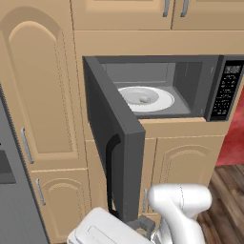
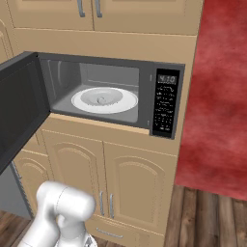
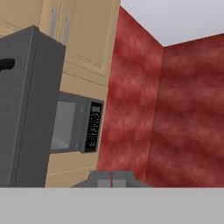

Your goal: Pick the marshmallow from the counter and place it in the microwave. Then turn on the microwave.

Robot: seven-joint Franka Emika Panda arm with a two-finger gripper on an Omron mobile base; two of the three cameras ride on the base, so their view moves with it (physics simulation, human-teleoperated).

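The gripper (image 3: 112, 178), closed and empty, sits out in front, at about the height of the marshmallow (image 1: 144, 99) on the microwave (image 2: 164, 72) plate (image 2: 126, 102).

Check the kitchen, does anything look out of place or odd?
One thing: the microwave door hangs wide open into the room. A small off-white marshmallow sits on the white plate inside. Nothing looks spilled, tilted or damaged. The gripper is shut and holds nothing.
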